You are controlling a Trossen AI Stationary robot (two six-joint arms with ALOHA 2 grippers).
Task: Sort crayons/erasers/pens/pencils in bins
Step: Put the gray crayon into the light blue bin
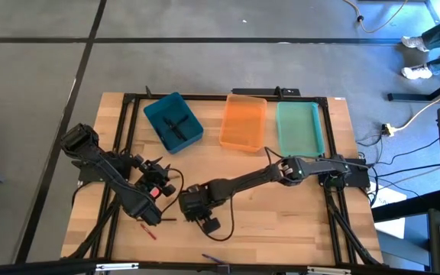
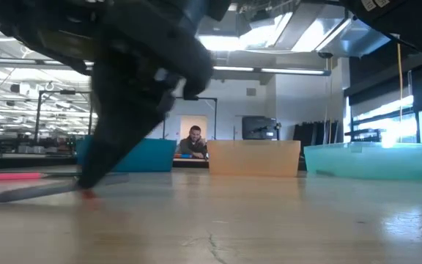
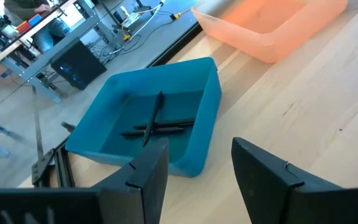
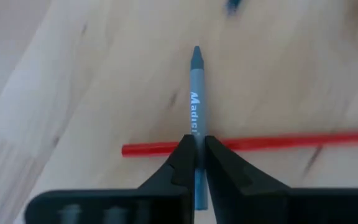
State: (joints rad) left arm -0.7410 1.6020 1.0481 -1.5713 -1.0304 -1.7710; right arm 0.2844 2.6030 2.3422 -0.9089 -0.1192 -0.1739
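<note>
The right pincer (image 4: 197, 167) is closed on the grey-blue crayon (image 4: 196, 106) crossing the red stick (image 4: 247, 143); it should be lifting straight up.

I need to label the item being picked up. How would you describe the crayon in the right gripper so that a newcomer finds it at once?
Start at the wooden table, near its front edge, where the right gripper reaches down. Pinched between its fingers is a grey-blue crayon with white lettering. It lies across a long thin red stick, and is shorter and thicker than that.
</note>
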